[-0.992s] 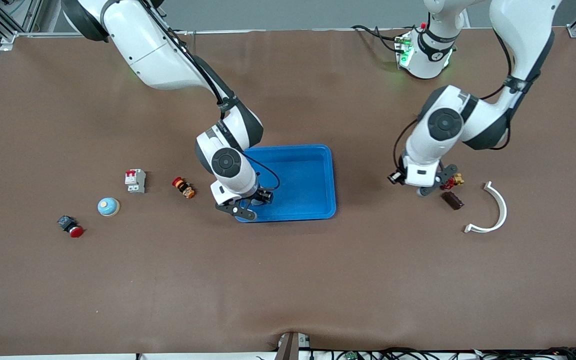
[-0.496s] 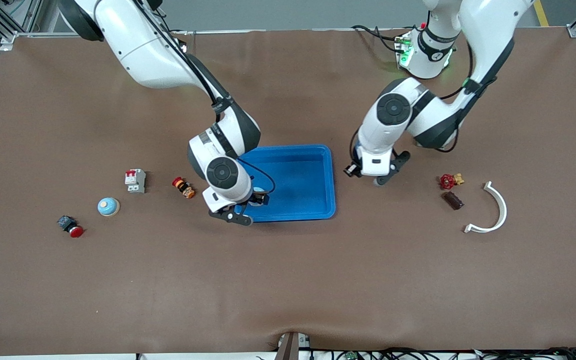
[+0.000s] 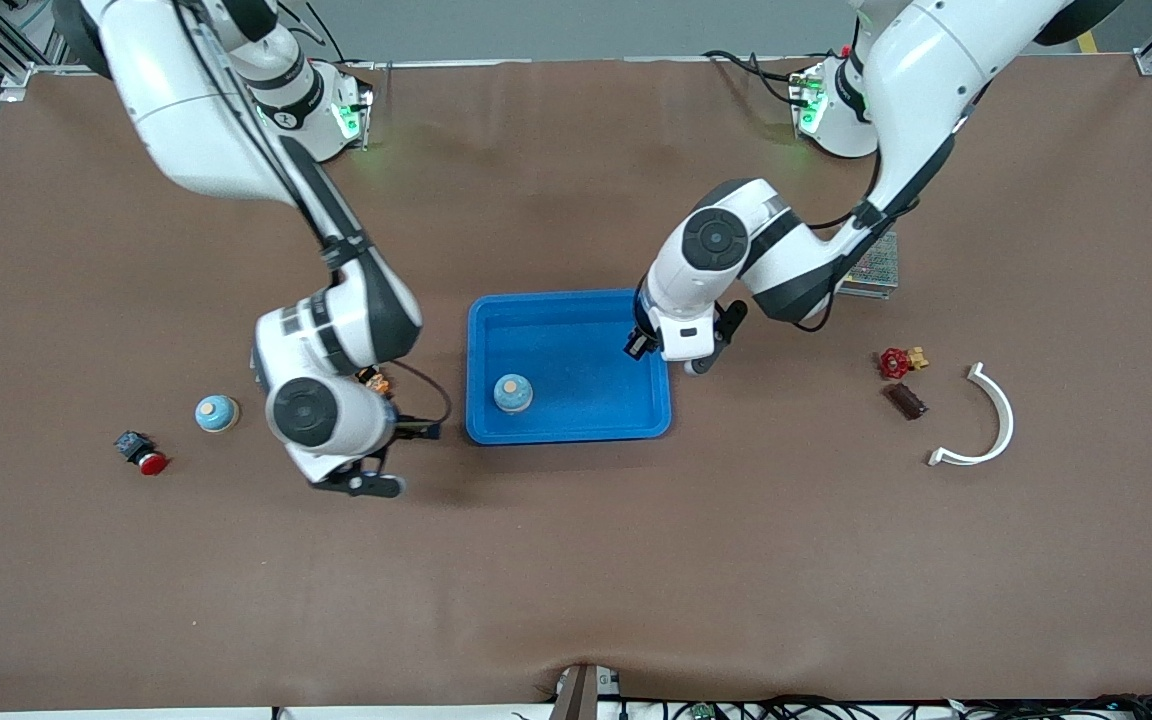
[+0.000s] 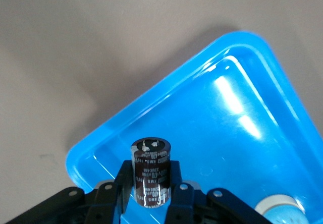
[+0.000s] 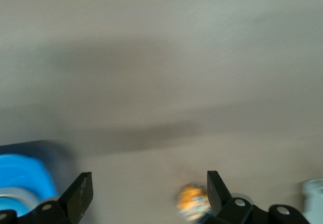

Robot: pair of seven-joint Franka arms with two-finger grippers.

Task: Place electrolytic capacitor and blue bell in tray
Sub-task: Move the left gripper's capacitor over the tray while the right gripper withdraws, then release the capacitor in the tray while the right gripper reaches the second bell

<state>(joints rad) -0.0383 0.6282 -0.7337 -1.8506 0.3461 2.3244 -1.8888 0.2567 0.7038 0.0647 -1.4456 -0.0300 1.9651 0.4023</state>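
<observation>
The blue tray [image 3: 576, 310] lies mid-table. A blue bell [image 3: 513, 392] with a tan top sits in it, in the corner nearest the front camera on the right arm's side. My left gripper [image 3: 671, 356] hangs over the tray's rim at the left arm's end, shut on a dark upright electrolytic capacitor [image 4: 150, 158]. In the left wrist view the tray [image 4: 237, 128] lies below it and the bell [image 4: 282, 211] shows at the edge. My right gripper [image 3: 386, 457] is open and empty over the bare table beside the tray; its fingertips [image 5: 81, 191] stand wide apart.
A second blue bell [image 3: 217, 413] and a red-capped button [image 3: 141, 452] lie toward the right arm's end. An orange part [image 3: 372, 378] peeks out beside the right arm. A red valve [image 3: 896, 362], brown block [image 3: 906, 400], white curved piece [image 3: 981, 420] and mesh box [image 3: 874, 265] lie toward the left arm's end.
My right gripper opened, left the blue bell in the tray and drew away toward its own end. My left arm carried the capacitor from beside the red valve to over the tray's rim.
</observation>
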